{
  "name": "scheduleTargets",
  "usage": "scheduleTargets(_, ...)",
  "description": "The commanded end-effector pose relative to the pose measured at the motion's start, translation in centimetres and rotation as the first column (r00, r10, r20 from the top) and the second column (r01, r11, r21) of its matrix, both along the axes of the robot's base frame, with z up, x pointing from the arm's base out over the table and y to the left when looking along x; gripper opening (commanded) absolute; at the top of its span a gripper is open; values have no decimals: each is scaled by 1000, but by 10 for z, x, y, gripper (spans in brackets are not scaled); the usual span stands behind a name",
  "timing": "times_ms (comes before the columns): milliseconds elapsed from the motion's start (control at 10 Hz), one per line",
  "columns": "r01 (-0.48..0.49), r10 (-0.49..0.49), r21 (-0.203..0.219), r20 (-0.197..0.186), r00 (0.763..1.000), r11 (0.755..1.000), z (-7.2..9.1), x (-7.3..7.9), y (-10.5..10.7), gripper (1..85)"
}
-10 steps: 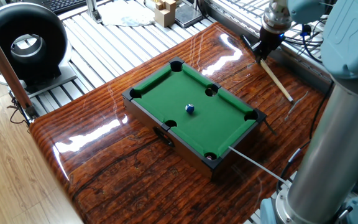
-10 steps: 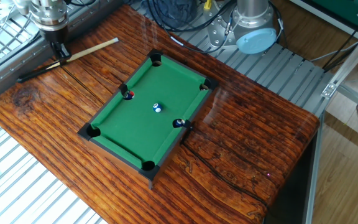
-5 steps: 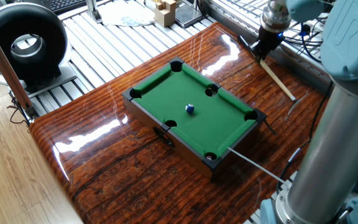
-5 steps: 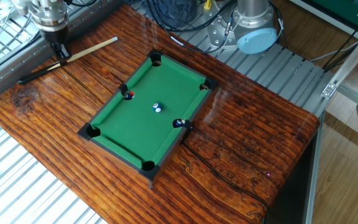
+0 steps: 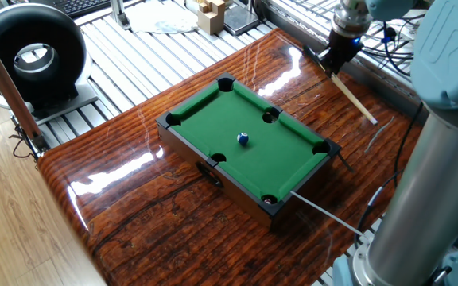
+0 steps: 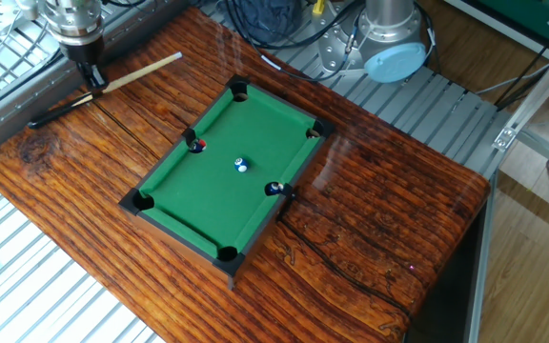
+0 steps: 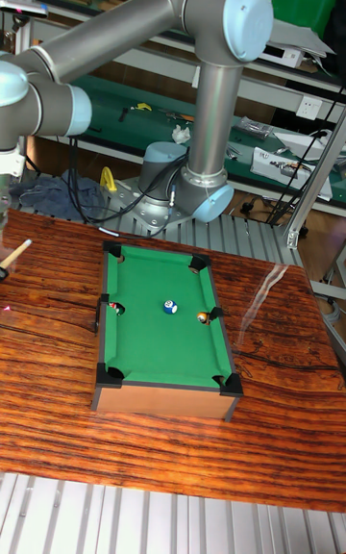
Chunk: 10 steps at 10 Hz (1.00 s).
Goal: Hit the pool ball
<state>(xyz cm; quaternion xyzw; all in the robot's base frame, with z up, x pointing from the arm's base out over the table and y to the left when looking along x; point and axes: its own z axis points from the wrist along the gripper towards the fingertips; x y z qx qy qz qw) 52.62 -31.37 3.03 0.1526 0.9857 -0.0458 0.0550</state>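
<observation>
Other fixed view, L to R. Far-left corner of glossy dark-red wooden tabletop point(image 6: 389, 219): black two-finger gripper point(image 6: 91, 80) w/ jaws clamped on slim wooden cue stick point(image 6: 146, 70), pale tip pointing right, dark butt end low over table edge. Centre: miniature green-felt pool table w/ black rails point(image 6: 181, 236). Tiny blue pool ball w/ white spot point(image 6: 242, 165) lies mid-felt, apart from all pockets, well clear of cue. Red ball point(image 6: 197, 146) sits at left side pocket; dark ball point(image 6: 274, 189) at right side pocket.
</observation>
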Motion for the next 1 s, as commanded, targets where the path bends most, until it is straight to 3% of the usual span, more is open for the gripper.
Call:
scheduleTargets(0, 36, -36, 13, -4, 999, 999, 12, 5, 21, 13)
scheduleTargets(400, 29, -29, 26, 19, 999, 999, 2, 16, 27, 13)
scheduleTargets(600, 23, -23, 8, 18, 1000, 1000, 2, 16, 23, 13)
scheduleTargets(700, 6, -6, -15, 19, 1000, 1000, 2, 17, 17, 50)
scheduleTargets(900, -23, 24, -18, 35, 999, 1000, 0, 23, 14, 230)
